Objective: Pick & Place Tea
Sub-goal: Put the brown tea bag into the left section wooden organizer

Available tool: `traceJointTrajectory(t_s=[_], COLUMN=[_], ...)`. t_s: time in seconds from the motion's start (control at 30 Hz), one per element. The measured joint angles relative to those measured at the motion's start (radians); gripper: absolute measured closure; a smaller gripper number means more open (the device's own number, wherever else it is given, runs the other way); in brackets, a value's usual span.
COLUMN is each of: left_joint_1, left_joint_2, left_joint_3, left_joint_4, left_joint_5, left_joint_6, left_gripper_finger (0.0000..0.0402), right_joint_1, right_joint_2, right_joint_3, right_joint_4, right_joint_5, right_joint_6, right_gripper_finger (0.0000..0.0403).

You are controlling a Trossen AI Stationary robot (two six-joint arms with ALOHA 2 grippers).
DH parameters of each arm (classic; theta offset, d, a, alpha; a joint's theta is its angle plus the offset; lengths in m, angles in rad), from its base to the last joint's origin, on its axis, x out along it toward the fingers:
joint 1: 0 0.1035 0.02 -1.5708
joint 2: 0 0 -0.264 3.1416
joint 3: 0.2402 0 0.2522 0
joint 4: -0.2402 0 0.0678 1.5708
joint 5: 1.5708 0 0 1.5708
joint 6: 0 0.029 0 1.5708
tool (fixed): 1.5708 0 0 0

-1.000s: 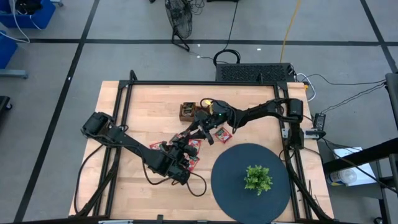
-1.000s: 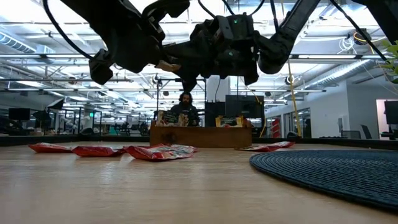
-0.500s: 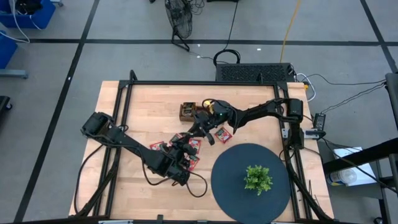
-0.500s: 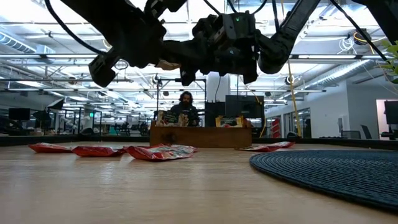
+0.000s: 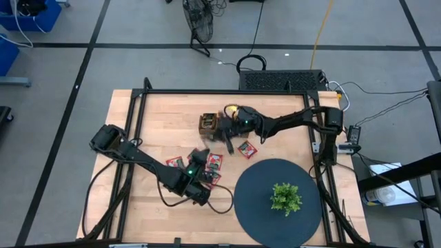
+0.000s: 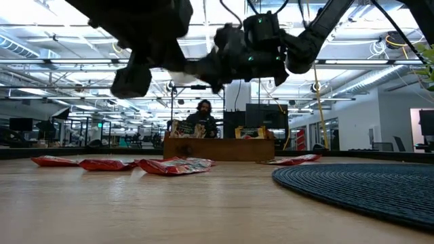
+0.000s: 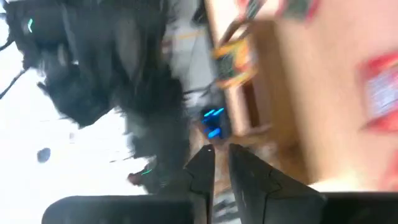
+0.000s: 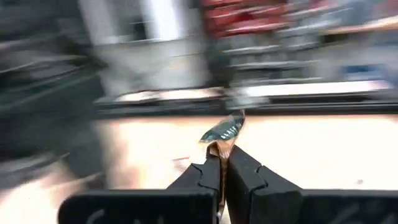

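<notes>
R claw (image 8: pixel 219 163) clamped on sachet (image 8: pixel 224 132), above tabletop (image 5: pixel 158 117) nr tray (image 5: pixel 209 124). Carry level, release over compartment. L claw (image 7: pixel 217 163) slightly apart, empty.

**No legible text in any view**

The red tea sachets (image 5: pixel 215 161) on the desk (image 5: pixel 158 117) carry pale label marks, but no lettering on them can be made out. The wooden tray (image 6: pixel 218 148) shows no readable mark, and nothing in the room behind can be read either.
</notes>
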Motion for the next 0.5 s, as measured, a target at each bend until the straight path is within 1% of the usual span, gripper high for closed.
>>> traceJointTrajectory(t_s=[0.03, 0.1, 0.2, 0.27, 0.3, 0.37, 0.5], left_joint_1=[-0.006, -0.010, 0.006, 0.017, 0.023, 0.043, 0.102], left_joint_2=[0.001, 0.001, 0.001, -0.006, -0.018, -0.057, -0.185], left_joint_3=[0.000, 0.000, 0.000, 0.000, 0.000, 0.000, 0.000], left_joint_4=[0.008, 0.021, 0.084, 0.102, 0.077, -0.014, -0.357], left_joint_5=[0.013, 0.035, 0.084, 0.119, 0.137, 0.168, 0.243], left_joint_6=[-0.019, -0.040, -0.100, -0.186, -0.247, -0.416, -0.851], left_gripper_finger=[0.0345, 0.0340, 0.0331, 0.0320, 0.0312, 0.0292, 0.0252], right_joint_1=[-0.007, -0.015, -0.011, -0.009, -0.011, -0.010, -0.002], right_joint_2=[0.000, -0.002, -0.001, -0.001, -0.002, -0.010, -0.043], right_joint_3=[0.002, 0.002, 0.001, 0.001, 0.001, 0.000, -0.005], right_joint_4=[-0.003, -0.026, -0.045, -0.051, -0.051, -0.063, -0.114], right_joint_5=[0.049, 0.111, 0.109, 0.091, 0.092, 0.099, 0.090], right_joint_6=[-0.009, -0.017, -0.027, -0.028, -0.028, -0.032, -0.060], right_gripper_finger=[0.0402, 0.0402, 0.0402, 0.0402, 0.0402, 0.0402, 0.0402])
